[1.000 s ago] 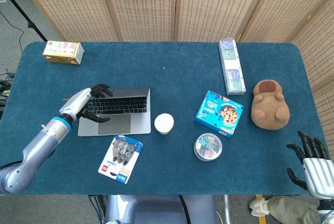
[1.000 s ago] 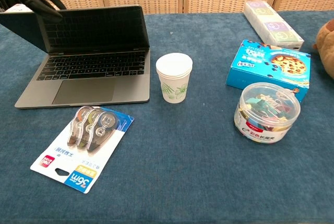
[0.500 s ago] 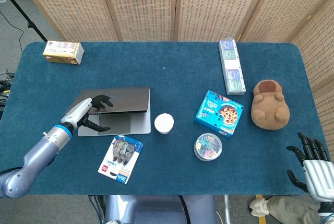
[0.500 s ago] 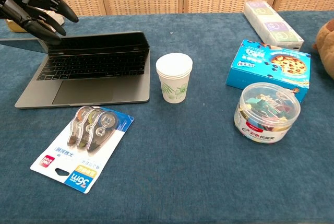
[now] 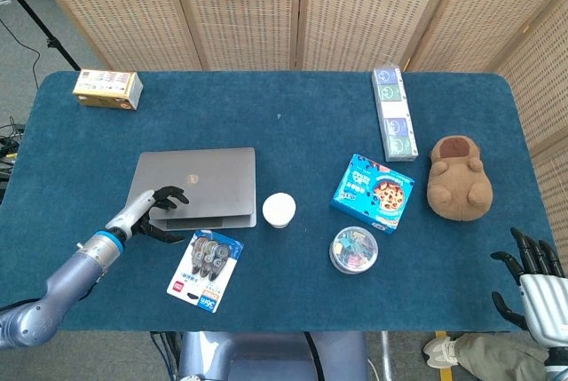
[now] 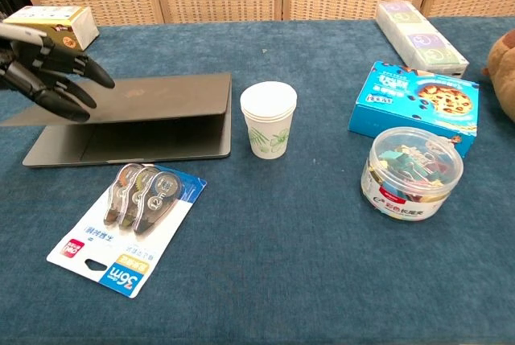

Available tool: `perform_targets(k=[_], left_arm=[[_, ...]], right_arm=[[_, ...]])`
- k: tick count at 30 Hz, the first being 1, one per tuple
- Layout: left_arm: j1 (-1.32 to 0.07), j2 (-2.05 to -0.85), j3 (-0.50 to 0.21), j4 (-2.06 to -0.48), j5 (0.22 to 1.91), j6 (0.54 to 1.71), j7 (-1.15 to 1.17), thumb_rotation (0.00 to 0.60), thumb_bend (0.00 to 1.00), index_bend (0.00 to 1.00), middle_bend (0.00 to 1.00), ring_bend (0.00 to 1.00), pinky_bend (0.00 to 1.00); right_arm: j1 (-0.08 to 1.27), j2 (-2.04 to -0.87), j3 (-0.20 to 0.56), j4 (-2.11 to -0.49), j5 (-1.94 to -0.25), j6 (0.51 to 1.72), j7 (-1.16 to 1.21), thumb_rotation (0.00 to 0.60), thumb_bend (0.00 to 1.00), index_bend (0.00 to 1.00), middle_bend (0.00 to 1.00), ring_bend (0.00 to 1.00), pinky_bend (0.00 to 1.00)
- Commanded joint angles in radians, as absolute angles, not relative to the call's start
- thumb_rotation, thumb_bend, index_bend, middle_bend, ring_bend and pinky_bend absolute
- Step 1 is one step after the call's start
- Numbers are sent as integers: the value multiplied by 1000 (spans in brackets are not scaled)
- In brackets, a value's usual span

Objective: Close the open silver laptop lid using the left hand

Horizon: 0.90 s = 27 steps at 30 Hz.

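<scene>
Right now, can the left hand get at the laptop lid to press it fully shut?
Probably yes. The left hand is at the laptop lid's front left edge, a narrow gap is left over the base, and nothing sits on the lid.

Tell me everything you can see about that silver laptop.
The silver laptop looks like thin brushed metal, with a small mark at the middle of its lid. The lid is nearly shut: the chest view shows a narrow wedge of gap above the base at its front edge. It lies flat on the blue table, beside a white paper cup. The left hand is moving down, its dark fingers at the lid's front left corner.
</scene>
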<state>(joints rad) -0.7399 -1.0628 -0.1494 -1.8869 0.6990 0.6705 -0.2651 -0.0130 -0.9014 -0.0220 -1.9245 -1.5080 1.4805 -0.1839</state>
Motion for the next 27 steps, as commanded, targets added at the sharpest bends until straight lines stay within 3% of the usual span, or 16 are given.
perform_targets(k=[1,16,27], left_arm=[[-723,-1085,-138,-1871,712,665,-279,600,127,337,193,268,211],[-684,-1165,-101,-1797,761,650,-275,600,128,337,193,269,211],[-675,-1131,-117,-1804,814,678,-248,600,128,337,193,268,211]], right_arm=[[-13,-900,-24,-1927,-1509,1477,-187,600,353,274,0,0,0],[-11,-900,-22,-1929,-1502,1469,-186,600,353,276,0,0,0],[-12,-903,-19,-1927,-1506,1474,-180,600,353,271,0,0,0]])
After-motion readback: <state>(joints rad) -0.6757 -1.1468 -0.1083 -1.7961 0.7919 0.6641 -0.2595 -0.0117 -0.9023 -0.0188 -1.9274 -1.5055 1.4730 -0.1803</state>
